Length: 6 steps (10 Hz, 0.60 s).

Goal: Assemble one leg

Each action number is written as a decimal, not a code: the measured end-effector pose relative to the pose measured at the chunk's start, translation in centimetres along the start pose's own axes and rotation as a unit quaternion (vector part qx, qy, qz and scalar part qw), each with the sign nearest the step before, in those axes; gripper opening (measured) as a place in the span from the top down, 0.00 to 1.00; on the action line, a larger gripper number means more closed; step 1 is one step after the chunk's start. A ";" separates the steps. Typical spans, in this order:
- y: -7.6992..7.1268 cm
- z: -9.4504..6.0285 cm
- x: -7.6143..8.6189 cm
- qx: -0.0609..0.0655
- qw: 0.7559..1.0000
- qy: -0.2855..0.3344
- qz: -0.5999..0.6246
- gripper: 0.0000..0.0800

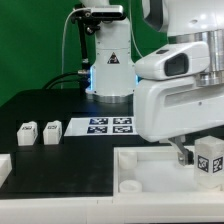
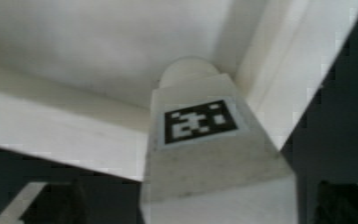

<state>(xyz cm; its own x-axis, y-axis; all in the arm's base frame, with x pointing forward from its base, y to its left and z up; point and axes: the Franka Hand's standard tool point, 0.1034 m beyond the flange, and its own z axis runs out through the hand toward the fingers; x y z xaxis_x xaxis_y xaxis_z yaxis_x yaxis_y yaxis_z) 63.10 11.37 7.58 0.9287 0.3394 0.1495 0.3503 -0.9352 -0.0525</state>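
One leg (image 1: pixel 209 158) sat upright between the open fingers, its long axis vertical, standing in the tray-like panel (image 1: pixel 150 170) near the corner wall, at about four o'clock in the exterior view.

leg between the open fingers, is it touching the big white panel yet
Yes. In the wrist view the leg points at the panel, its tip overlapping the corner; the exterior view shows the leg standing in the panel.

Marker board (image 1: pixel 110 126) (four tags) lies beside white panel (image 1: pixel 150 170)
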 end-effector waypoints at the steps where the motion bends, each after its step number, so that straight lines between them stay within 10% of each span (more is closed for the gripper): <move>1: 0.1 0.0 0.0 0.001 1.000 0.000 0.018 0.19; 3: 0.0 0.0 0.0 0.004 0.998 0.001 0.065 0.19; 5: -0.2 0.0 0.0 0.008 0.990 0.001 0.139 0.62; 6: 0.0 0.0 0.0 0.008 0.978 0.001 0.210 0.62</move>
<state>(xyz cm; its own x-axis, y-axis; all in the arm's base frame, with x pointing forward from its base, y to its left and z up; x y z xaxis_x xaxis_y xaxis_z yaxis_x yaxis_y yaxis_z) 63.11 11.39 7.57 0.9908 -0.0734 0.1133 -0.0592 -0.9905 -0.1244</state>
